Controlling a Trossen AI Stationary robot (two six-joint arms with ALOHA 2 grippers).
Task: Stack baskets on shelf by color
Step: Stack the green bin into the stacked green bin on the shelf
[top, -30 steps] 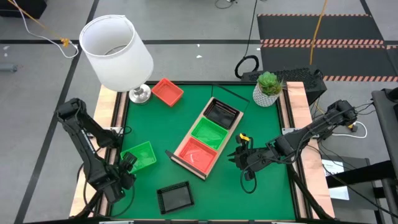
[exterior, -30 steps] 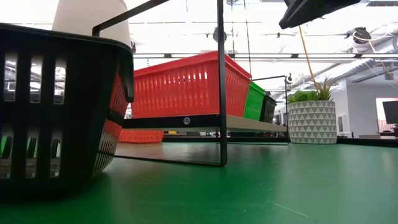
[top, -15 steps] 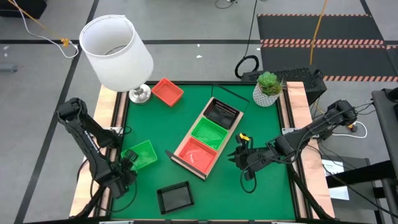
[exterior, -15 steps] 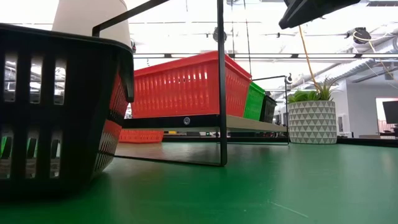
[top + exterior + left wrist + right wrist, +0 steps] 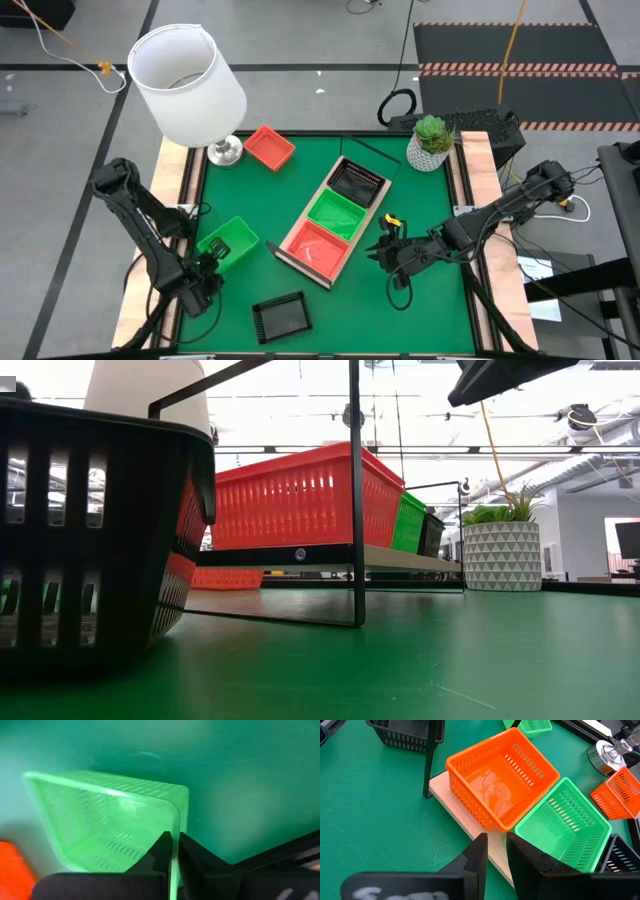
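The light-wood shelf (image 5: 283, 254) lies slantwise in the middle of the green mat. It carries a black basket (image 5: 357, 183), a green one (image 5: 337, 213) and an orange-red one (image 5: 318, 248). A loose green basket (image 5: 230, 241) sits near the left edge, with my left gripper (image 5: 208, 270) shut on its near-left wall. A loose orange-red basket (image 5: 269, 147) rests on the mat by the lamp. A loose black basket (image 5: 281, 316) stands at the near edge. My right gripper (image 5: 385, 252) hovers right of the shelf, fingers slightly apart and holding nothing. My left gripper pinches the rim of the green basket's side wall (image 5: 176, 831), just beside a corner. One finger (image 5: 161, 851) is inside the basket and the other (image 5: 194, 856) is outside. The fingers come slanting down from the table's near-left side. Whether the basket is clear of the mat, I cannot tell.
A white lamp (image 5: 187, 85) stands at the far left and a potted plant (image 5: 431, 142) at the far right corner. In the low view the loose black basket (image 5: 90, 540) fills the left. Bare green mat (image 5: 420, 310) lies at the near right.
My left gripper has shut on the green basket's wall. The basket has shifted a little toward the far right and turned slightly.
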